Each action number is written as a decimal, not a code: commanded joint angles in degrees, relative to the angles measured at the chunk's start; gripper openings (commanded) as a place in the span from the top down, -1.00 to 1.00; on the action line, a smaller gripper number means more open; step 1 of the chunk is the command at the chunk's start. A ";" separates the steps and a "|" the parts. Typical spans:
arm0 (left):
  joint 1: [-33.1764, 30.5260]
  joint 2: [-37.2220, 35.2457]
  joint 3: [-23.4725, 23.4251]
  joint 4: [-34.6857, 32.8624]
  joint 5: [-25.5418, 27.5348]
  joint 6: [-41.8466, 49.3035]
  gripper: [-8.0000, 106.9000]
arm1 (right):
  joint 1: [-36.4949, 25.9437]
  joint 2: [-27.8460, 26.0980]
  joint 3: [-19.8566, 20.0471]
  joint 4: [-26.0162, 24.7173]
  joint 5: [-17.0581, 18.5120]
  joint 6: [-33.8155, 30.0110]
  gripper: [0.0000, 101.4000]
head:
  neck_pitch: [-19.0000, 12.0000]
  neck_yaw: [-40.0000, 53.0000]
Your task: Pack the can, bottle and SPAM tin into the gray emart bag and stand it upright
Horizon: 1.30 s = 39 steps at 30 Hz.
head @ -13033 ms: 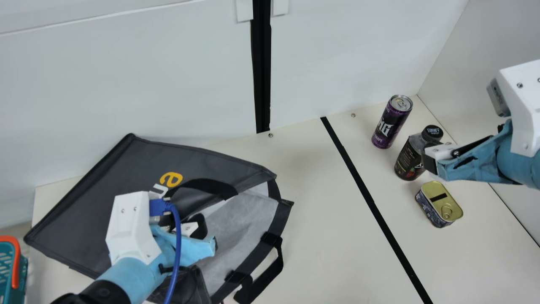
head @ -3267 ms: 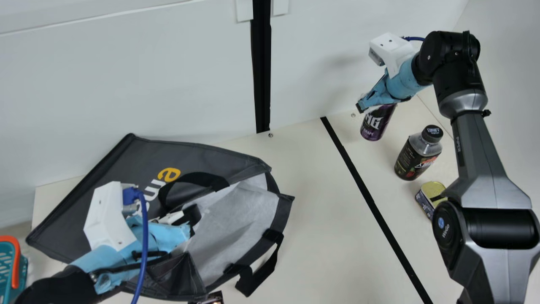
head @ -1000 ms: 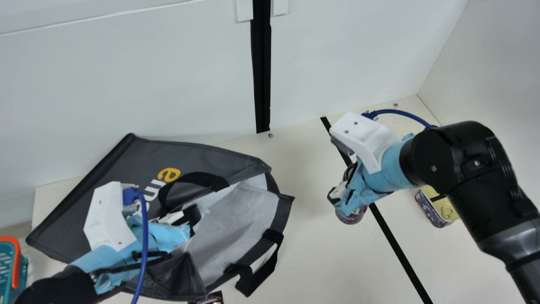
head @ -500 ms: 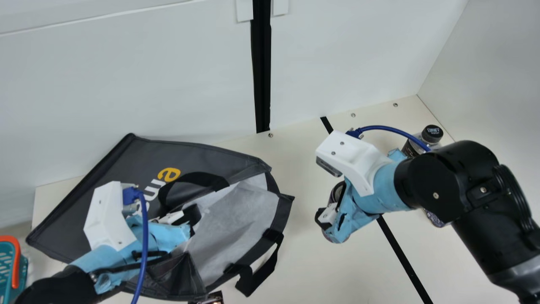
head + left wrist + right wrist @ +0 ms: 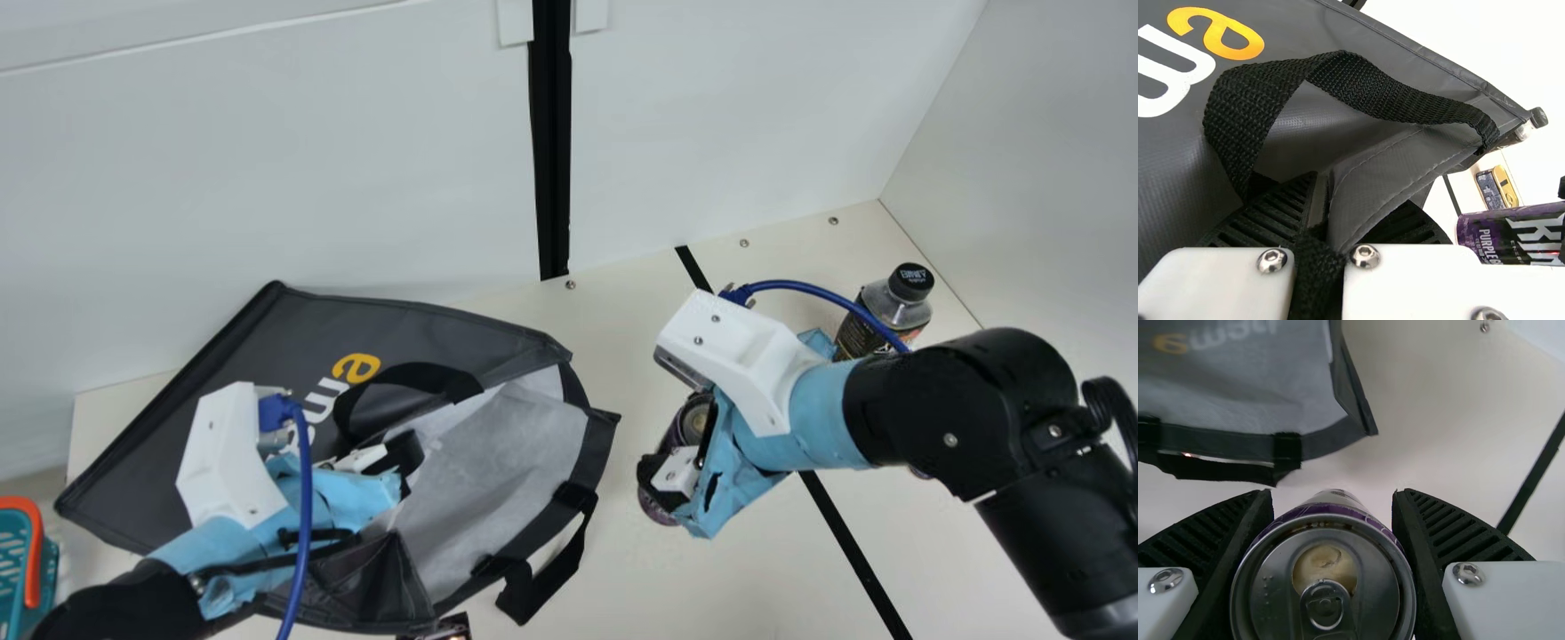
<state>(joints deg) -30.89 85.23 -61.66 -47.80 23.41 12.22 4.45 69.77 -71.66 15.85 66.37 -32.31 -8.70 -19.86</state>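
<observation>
The gray emart bag [image 5: 222,391] lies on its side at left, its mouth facing right. My left gripper [image 5: 391,467] is at the mouth's upper edge; in the left wrist view the left gripper [image 5: 1321,233] is shut on the bag's edge, beside a handle. My right gripper [image 5: 676,471] holds the purple can [image 5: 689,427] right of the bag; in the right wrist view the right gripper [image 5: 1331,553] has its fingers on both sides of the can [image 5: 1325,587]. The bottle [image 5: 889,307] stands at the back right. In the left wrist view the SPAM tin [image 5: 1497,188] appears beyond the can.
A teal basket with an orange handle [image 5: 34,551] is at the far left edge. A small dark object [image 5: 449,628] lies by the bag's near edge. Cream table [image 5: 605,551] lies between bag and can. White walls stand behind and at the right.
My right arm has lifted the can off its spot beside the bottle and brought it left and nearer, toward the bag. Since the oldest picture, my left gripper has shifted slightly left with the bag's edge.
</observation>
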 commanded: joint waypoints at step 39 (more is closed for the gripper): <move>0.00 0.00 0.00 0.00 0.00 0.00 1.00 | 6.78 -2.42 15.19 27.66 -28.95 -16.74 1.00 | -1.30 -0.14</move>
<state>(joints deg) -30.89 85.23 -61.66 -47.80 23.41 12.22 10.91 67.21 -57.03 42.92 39.06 -48.72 -8.70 -19.86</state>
